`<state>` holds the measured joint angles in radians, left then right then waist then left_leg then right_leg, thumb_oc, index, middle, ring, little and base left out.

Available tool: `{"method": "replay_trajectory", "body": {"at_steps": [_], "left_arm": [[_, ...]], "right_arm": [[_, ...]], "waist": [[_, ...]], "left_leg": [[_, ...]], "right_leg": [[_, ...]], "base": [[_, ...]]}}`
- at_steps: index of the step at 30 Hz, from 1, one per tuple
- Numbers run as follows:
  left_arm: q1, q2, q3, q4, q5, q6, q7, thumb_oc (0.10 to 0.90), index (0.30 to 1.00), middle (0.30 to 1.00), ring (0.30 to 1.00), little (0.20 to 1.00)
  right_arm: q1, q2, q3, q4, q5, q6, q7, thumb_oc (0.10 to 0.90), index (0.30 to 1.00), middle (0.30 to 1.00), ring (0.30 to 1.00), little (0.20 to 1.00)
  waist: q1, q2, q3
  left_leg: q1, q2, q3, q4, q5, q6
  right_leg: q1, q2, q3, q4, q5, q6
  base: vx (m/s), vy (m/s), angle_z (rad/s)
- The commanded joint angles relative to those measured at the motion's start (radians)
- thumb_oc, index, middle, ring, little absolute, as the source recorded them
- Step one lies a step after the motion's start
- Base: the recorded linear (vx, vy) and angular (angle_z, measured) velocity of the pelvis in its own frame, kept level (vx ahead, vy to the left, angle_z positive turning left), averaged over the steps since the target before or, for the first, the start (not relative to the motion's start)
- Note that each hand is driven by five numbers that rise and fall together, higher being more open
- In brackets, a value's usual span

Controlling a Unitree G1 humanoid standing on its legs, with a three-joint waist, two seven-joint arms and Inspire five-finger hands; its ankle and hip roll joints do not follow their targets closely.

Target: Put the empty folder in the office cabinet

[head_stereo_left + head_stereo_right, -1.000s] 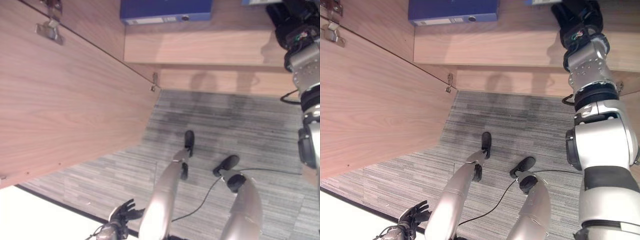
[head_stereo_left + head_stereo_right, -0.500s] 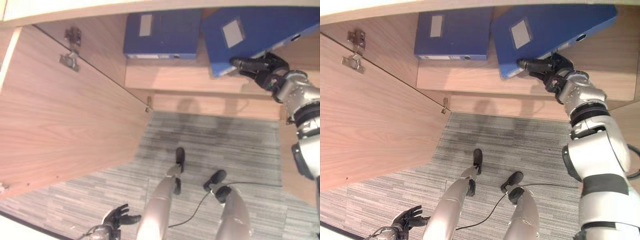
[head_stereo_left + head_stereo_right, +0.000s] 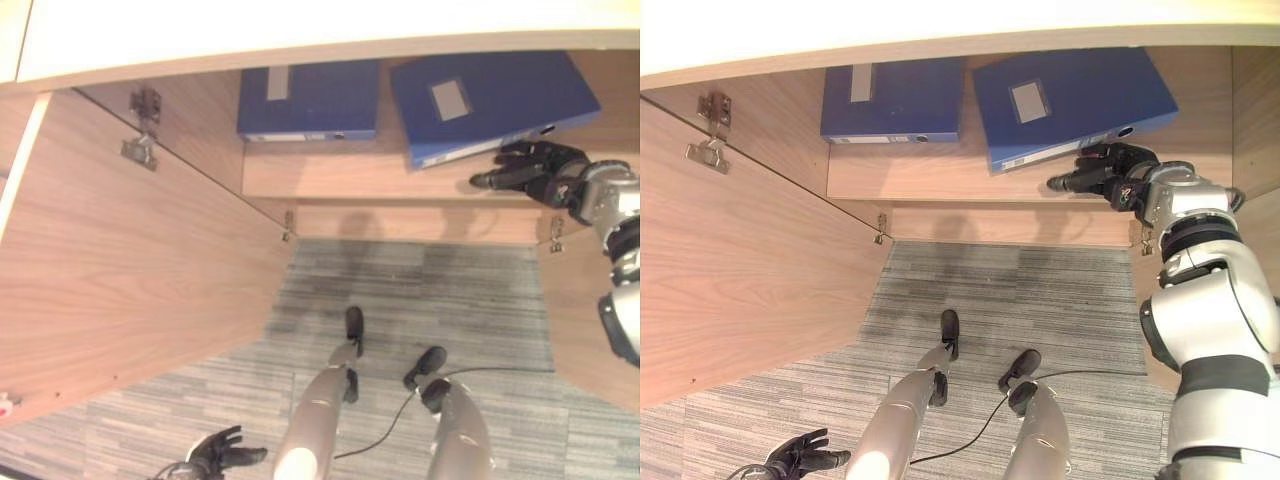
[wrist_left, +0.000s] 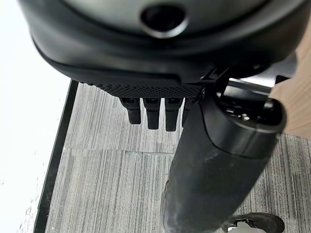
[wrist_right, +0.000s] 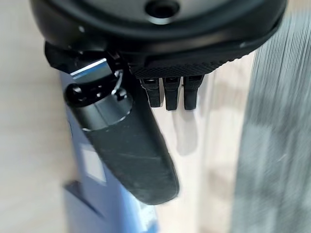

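A stiff, likely light blue folder [image 3: 1070,105] (best gripped at its spine) lies tilted on the cabinet shelf [image 3: 940,175], right hand [image 3: 1110,172] open beside it.

Blue folders: 2, on the cabinet shelf [image 3: 970,175] — one [image 3: 892,98] at 11 o'clock, one [image 3: 1070,100] at 1 o'clock. Open cabinet doors: 2.

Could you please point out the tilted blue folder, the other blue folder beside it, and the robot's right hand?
tilted blue folder [image 3: 1080,95], right eye view, on its cover beside the label.
other blue folder [image 3: 905,95], right eye view, mid cover.
right hand [image 3: 1110,170], right eye view, on the palm.
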<state>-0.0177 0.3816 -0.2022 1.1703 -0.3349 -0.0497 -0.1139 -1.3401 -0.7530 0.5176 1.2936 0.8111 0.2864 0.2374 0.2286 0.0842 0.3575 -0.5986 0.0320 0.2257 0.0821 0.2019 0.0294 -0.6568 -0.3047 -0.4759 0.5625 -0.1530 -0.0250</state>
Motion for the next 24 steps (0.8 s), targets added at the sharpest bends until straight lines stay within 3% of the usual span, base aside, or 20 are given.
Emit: {"method": "replay_trajectory", "body": {"at_steps": [1, 5, 10, 15, 16, 18, 19, 20, 21, 22, 24], "left_arm": [[0.07, 0.034, -0.026, 0.073, -0.015, 0.011, 0.036, 0.8, 0.9, 0.9, 0.9, 0.9], [0.068, 0.018, -0.031, 0.079, -0.039, 0.003, 0.053, 0.8, 0.9, 0.9, 0.9, 0.9], [0.061, 0.03, -0.022, 0.073, -0.049, 0.004, 0.056, 0.8, 0.9, 0.9, 0.9, 0.9], [0.061, 0.04, -0.03, 0.062, -0.039, 0.002, 0.054, 0.8, 0.9, 0.9, 0.9, 0.9], [0.061, 0.038, -0.029, 0.062, -0.039, 0.002, 0.054, 0.8, 0.9, 0.9, 0.9, 0.9], [0.047, 0.023, -0.046, 0.055, -0.041, -0.006, 0.063, 0.8, 0.9, 0.9, 0.9, 0.9], [0.023, 0.005, -0.058, 0.052, -0.052, -0.009, 0.075, 0.8, 0.9, 0.9, 0.9, 0.9], [0.023, 0.005, -0.057, 0.052, -0.052, -0.009, 0.075, 0.8, 0.9, 0.9, 0.9, 0.9], [0.0, -0.002, -0.059, 0.049, -0.063, -0.014, 0.092, 0.8, 0.9, 0.9, 0.9, 0.9], [-0.014, -0.004, -0.057, 0.048, -0.068, -0.016, 0.097, 0.8, 0.9, 0.9, 0.9, 0.9], [-0.022, -0.005, -0.053, 0.048, -0.074, -0.017, 0.103, 0.8, 0.9, 0.9, 0.9, 0.9]], "right_arm": [[-0.063, -0.029, -0.065, -0.076, 0.217, -0.125, -0.049, 0.8, 0.9, 0.9, 0.9, 0.9], [-0.071, 0.02, -0.137, -0.108, 0.343, -0.188, -0.08, 0.8, 0.9, 0.9, 0.9, 0.9], [-0.115, -0.004, -0.05, -0.04, 0.174, -0.165, -0.082, 0.8, 0.9, 0.9, 0.9, 0.9], [-0.223, -0.001, 0.226, 0.032, -0.305, -0.145, -0.062, 0.8, 0.9, 0.9, 0.9, 0.9], [-0.227, 0.0, 0.229, 0.034, -0.308, -0.145, -0.061, 0.8, 0.9, 0.9, 0.9, 0.9], [-0.283, 0.068, 0.363, -0.012, -0.521, -0.176, -0.112, 0.8, 0.9, 0.9, 0.9, 0.9], [-0.309, 0.137, 0.451, -0.039, -0.716, -0.188, -0.145, 0.8, 0.9, 0.9, 0.9, 0.9], [-0.309, 0.137, 0.451, -0.039, -0.716, -0.188, -0.145, 0.8, 0.9, 0.9, 0.9, 0.9], [-0.314, 0.19, 0.508, -0.059, -0.872, -0.181, -0.14, 0.8, 0.9, 0.9, 0.9, 0.9], [-0.309, 0.216, 0.524, -0.053, -0.934, -0.168, -0.129, 0.8, 0.9, 0.9, 0.9, 0.9], [-0.306, 0.235, 0.537, -0.047, -0.986, -0.162, -0.119, 0.8, 0.9, 0.9, 0.9, 0.9]], "waist": [[0.033, 0.018, 0.021], [0.048, 0.029, 0.022], [0.055, 0.034, 0.019], [0.056, 0.018, 0.022], [0.054, 0.02, 0.023], [0.04, 0.006, 0.031], [0.029, -0.004, 0.032], [0.028, -0.004, 0.033], [0.022, -0.009, 0.034], [0.02, -0.011, 0.036], [0.016, -0.011, 0.037]], "left_leg": [[0.082, 0.01, 0.051, 0.055, -0.182, -0.074], [0.082, 0.007, 0.052, 0.053, -0.185, -0.072], [0.086, 0.006, 0.052, 0.048, -0.18, -0.071], [0.082, 0.009, 0.054, 0.046, -0.172, -0.071], [0.082, 0.009, 0.054, 0.046, -0.172, -0.071], [0.082, 0.01, 0.057, 0.043, -0.169, -0.071], [0.08, 0.01, 0.058, 0.041, -0.167, -0.072], [0.08, 0.01, 0.057, 0.041, -0.167, -0.072], [0.079, 0.009, 0.056, 0.038, -0.168, -0.071], [0.08, 0.008, 0.054, 0.036, -0.167, -0.071], [0.08, 0.007, 0.051, 0.036, -0.167, -0.071]], "right_leg": [[0.089, 0.04, 0.022, -0.166, 0.072, 0.12], [0.089, 0.041, 0.024, -0.167, 0.072, 0.124], [0.09, 0.039, 0.019, -0.166, 0.076, 0.124], [0.09, 0.043, 0.018, -0.179, 0.086, 0.118], [0.09, 0.043, 0.018, -0.179, 0.086, 0.118], [0.09, 0.048, 0.022, -0.19, 0.094, 0.117], [0.087, 0.051, 0.025, -0.197, 0.097, 0.115], [0.088, 0.051, 0.025, -0.197, 0.097, 0.115], [0.088, 0.053, 0.024, -0.202, 0.097, 0.114], [0.089, 0.054, 0.025, -0.204, 0.096, 0.113], [0.09, 0.054, 0.023, -0.204, 0.096, 0.113]], "base": [[0.0, 0.0, 0.0], [0.0, 0.0, 0.0], [0.0, 0.004, 0.01], [-0.01, 0.009, 0.03], [0.0, 0.0, 0.0], [-0.01, 0.02, 0.0], [-0.01, 0.034, -0.04], [0.0, 0.019, -0.08], [0.0, 0.005, -0.07], [0.0, 0.009, -0.06], [0.0, 0.001, -0.02]]}}
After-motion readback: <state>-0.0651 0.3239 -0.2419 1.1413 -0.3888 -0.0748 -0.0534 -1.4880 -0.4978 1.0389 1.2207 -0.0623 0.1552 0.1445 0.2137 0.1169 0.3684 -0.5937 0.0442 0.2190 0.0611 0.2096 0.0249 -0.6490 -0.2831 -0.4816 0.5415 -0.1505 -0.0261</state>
